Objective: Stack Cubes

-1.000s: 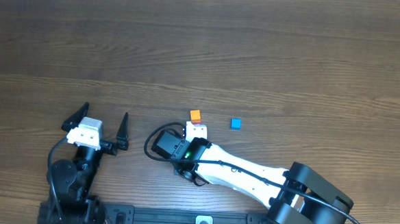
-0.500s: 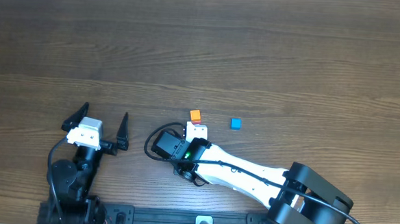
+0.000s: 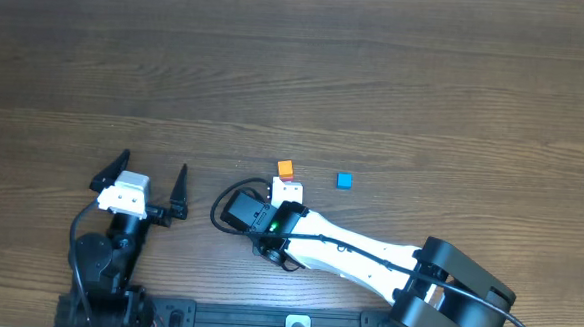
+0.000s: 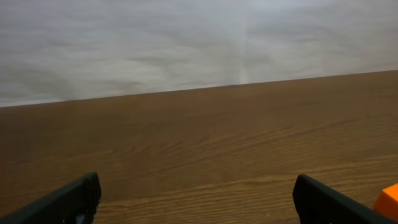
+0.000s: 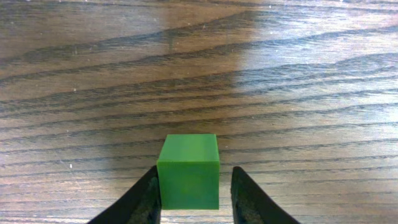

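I see a dark brown wooden bench [image 3: 277, 63], its grain running across the top view. An orange cube [image 3: 286, 168] lies on it near the middle. A blue cube [image 3: 344, 180] lies near it on the right, the two not touching. My right wrist camera shows a green cube [image 5: 188, 171] sitting on the same wood

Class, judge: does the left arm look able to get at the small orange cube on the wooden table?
Probably yes: bare table lies between the open left gripper and the orange cube, though the right gripper crowds it.
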`<action>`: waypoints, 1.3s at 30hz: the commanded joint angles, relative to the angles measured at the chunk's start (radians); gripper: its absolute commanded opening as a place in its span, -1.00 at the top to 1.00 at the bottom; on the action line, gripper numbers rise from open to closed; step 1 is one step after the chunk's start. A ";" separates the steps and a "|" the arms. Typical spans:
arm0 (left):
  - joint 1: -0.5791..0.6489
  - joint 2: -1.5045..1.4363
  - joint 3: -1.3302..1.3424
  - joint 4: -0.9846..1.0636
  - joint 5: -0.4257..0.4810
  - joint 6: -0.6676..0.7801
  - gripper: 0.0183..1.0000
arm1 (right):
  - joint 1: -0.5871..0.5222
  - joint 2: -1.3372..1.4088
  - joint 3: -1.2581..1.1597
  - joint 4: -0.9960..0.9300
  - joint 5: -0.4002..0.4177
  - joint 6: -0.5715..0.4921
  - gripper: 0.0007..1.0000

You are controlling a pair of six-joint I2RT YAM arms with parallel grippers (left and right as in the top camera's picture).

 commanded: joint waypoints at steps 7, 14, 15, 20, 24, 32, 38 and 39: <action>-0.004 -0.006 -0.006 -0.001 -0.006 0.014 -1.00 | 0.006 0.014 -0.006 0.003 0.010 0.013 0.53; -0.004 -0.006 -0.006 -0.001 -0.006 0.014 -1.00 | 0.006 0.014 -0.006 0.003 0.014 0.019 0.63; -0.004 -0.006 -0.006 -0.001 -0.006 0.014 -1.00 | 0.006 0.014 -0.006 0.003 0.018 0.019 0.64; -0.004 -0.006 -0.006 -0.001 -0.006 0.014 -1.00 | 0.005 0.010 0.005 0.002 0.021 0.019 0.65; -0.004 -0.006 -0.006 -0.001 -0.006 0.014 -1.00 | 0.003 -0.008 0.024 -0.015 0.031 0.019 0.71; -0.004 -0.006 -0.006 -0.001 -0.005 0.014 -1.00 | -0.013 -0.074 0.105 -0.146 0.078 0.017 0.77; -0.004 -0.006 -0.006 -0.001 -0.006 0.014 -1.00 | -0.032 -0.128 0.195 -0.251 0.101 -0.014 0.79; -0.004 -0.006 -0.006 -0.001 -0.006 0.014 -1.00 | -0.039 -0.132 0.215 -0.268 0.103 -0.024 0.81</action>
